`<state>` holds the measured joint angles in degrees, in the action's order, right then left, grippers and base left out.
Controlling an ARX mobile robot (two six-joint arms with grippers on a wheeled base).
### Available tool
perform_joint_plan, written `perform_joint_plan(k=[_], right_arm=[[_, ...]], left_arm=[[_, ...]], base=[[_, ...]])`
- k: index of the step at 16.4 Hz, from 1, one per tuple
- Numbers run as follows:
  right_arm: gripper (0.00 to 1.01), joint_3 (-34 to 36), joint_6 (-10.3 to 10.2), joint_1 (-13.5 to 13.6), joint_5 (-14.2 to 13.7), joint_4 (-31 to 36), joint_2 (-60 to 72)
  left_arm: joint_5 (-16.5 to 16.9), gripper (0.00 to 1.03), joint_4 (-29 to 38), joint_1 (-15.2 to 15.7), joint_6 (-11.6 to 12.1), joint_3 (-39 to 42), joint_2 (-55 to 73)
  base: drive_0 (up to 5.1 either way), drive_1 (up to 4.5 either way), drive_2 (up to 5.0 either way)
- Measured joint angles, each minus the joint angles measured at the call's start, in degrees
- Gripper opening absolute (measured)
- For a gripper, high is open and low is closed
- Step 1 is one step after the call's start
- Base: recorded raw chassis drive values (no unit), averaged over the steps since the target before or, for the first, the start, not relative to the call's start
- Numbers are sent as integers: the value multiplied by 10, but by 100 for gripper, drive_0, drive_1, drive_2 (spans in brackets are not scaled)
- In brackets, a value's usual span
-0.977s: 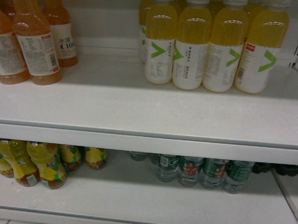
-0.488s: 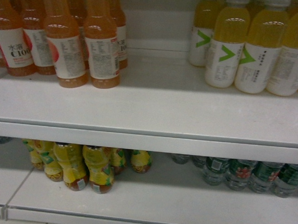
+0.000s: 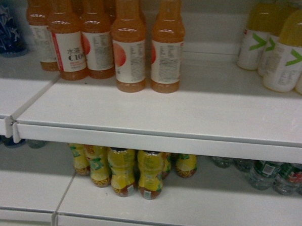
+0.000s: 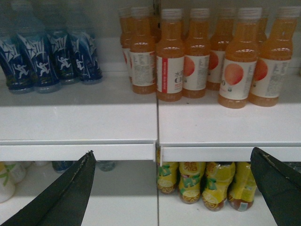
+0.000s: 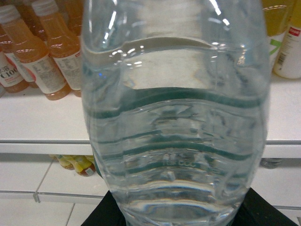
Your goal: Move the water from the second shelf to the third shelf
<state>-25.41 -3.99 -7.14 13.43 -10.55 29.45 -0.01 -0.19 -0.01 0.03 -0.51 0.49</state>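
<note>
One water bottle (image 5: 174, 117) fills right wrist view, seated upright in right gripper (image 5: 174, 214), long axis vertical, dark jaws clasping base. Left gripper (image 4: 174, 188) spread wide, holding nothing, facing orange drinks (image 4: 235, 61) and blue bottles (image 4: 47, 56). Upper shelf board (image 5: 37, 122) lies ahead of held bottle, slightly below mid-height; right arm only candidate. Versus earlier head frames: view slid left, orange drinks now central, yellow-green bottles (image 3: 286, 54) pushed to right edge.

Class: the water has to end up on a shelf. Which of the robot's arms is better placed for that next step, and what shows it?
Right, most likely. Its camera is filled by the clear ribbed water bottle, held upright close to it, facing the shelf. The left gripper is open and holds nothing.
</note>
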Motion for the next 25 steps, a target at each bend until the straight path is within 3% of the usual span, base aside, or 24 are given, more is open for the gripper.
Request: perform_joint_plan(k=[25], right_arm=[[37, 0, 0, 0, 0, 1, 1]], left_arm=[[0, 98, -1, 0, 0, 0, 0]], base=[[-502, 244, 244]])
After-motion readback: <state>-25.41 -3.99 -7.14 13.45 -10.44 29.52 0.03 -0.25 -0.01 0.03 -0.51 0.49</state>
